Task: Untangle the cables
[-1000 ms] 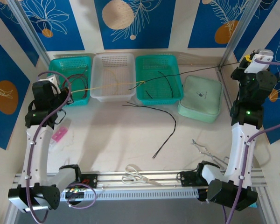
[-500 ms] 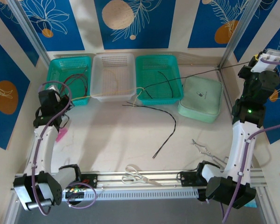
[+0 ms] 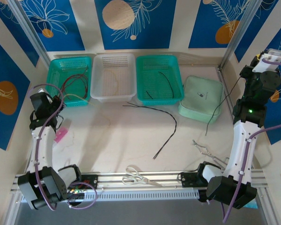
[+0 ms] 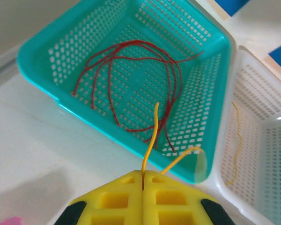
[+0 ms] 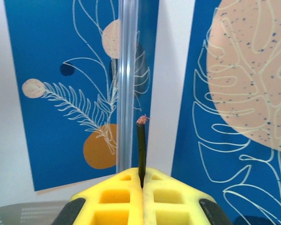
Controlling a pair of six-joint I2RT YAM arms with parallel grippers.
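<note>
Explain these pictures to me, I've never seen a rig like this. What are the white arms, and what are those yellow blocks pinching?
These are two robot arms bolted to a table, sorting thin wires. The wide picture comes from a camera above and behind them. The other two come from a camera on each wrist, and the yellow blocks are that arm's own fingers. The left gripper is shut on a yellow wire, beside a teal basket holding red wires. The right gripper is shut on a black wire, up by the wall. Also on the table are a white basket, a loose black wire and scissors.
</note>
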